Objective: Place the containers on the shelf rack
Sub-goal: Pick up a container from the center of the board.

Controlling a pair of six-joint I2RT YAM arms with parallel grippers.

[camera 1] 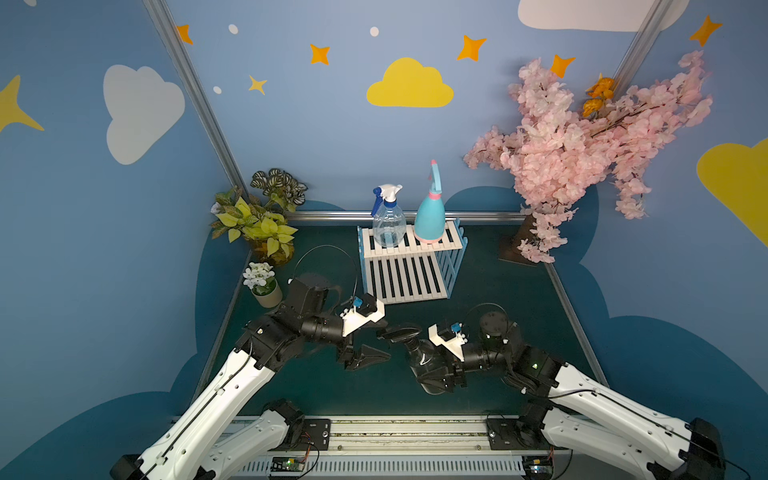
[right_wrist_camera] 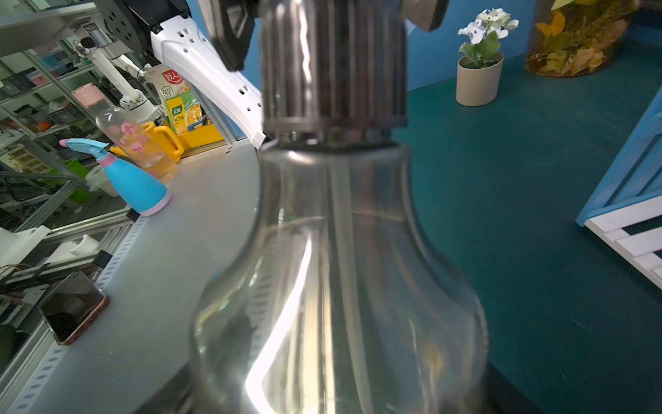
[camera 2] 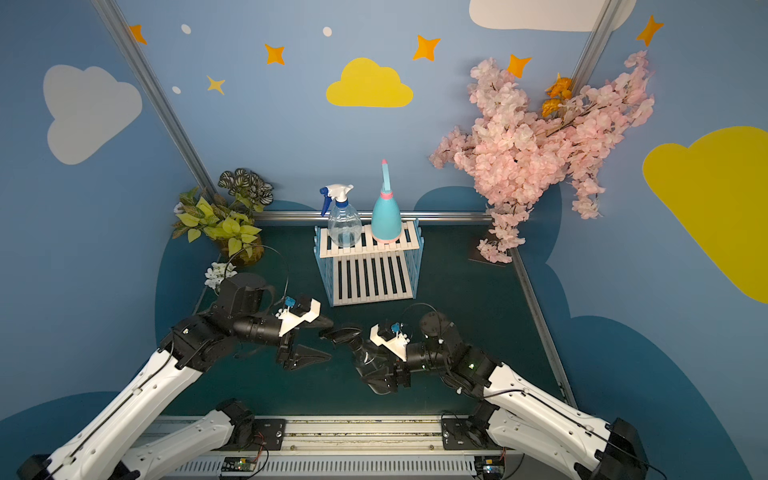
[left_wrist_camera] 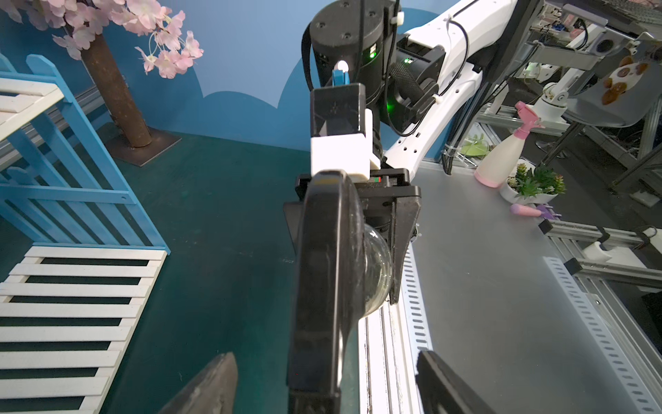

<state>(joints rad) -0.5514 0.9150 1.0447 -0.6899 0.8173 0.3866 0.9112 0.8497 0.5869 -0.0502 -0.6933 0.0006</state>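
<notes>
We see a dark teal tabletop carrying the shelf rack, two potted plants at the left edge and a blossom tree's base at the right. On the rack's upper tier stand a clear spray bottle and a teal spray bottle.

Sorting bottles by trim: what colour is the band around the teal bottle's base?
Pink, matching the collar and nozzle tip of the teal bottle; it shows best in a top view.

Clear bottle clamped in right gripper, left gripper jaws apart flanking its black sprayer, shelf rack nearby
</notes>
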